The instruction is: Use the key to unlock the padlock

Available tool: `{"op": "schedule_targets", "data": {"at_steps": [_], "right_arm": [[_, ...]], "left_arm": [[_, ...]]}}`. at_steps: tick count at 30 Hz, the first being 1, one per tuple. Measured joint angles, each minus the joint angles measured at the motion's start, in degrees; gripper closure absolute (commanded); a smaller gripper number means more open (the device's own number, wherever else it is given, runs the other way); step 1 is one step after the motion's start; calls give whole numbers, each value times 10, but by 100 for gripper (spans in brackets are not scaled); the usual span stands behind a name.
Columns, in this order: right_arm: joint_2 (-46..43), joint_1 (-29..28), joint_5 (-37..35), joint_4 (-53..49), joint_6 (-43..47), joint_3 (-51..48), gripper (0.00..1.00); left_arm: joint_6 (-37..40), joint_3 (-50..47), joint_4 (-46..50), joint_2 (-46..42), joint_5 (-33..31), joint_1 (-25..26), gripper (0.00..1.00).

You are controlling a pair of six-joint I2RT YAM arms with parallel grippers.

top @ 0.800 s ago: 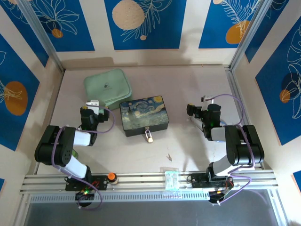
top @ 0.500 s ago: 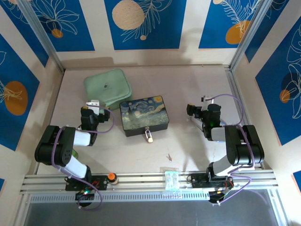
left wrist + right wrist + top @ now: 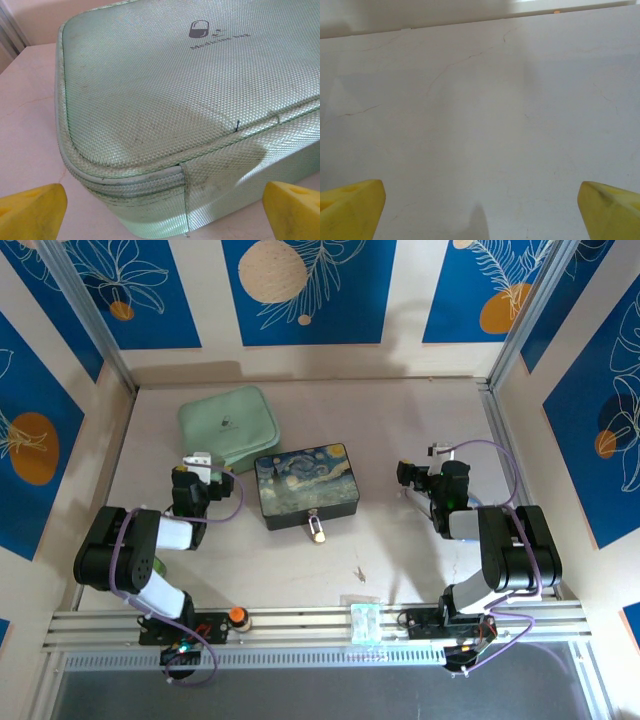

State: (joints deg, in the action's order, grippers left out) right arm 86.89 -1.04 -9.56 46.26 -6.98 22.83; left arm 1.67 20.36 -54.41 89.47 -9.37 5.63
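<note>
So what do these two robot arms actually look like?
Twins: the left arm and right arm have chunky black joints, white link covers and looping purple cables. The left gripper and right gripper end in bright yellow wedge-shaped fingers.

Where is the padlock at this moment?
In the top external view, the padlock lies near the middle of the table, at the near edge of the painted box, closer to the arms than the green bag.
</note>
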Motion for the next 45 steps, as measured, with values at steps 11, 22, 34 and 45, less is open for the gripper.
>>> {"op": "schedule_targets", "data": {"at_steps": [11,22,34,45], "right_arm": [[0,0,2,0,0,0,1],[0,0,2,-1,0,0,1],[-192,-13,-4,-189,-11,41,1],[-368,-1,76,-540,-181,153,1]], "left_arm": [[0,0,0,0,2,0,0],[0,-5,0,-8,3,0,1],[-90,13,191,-253,-25,0,1],[-435,64,451,-410,71,2,1]]}}
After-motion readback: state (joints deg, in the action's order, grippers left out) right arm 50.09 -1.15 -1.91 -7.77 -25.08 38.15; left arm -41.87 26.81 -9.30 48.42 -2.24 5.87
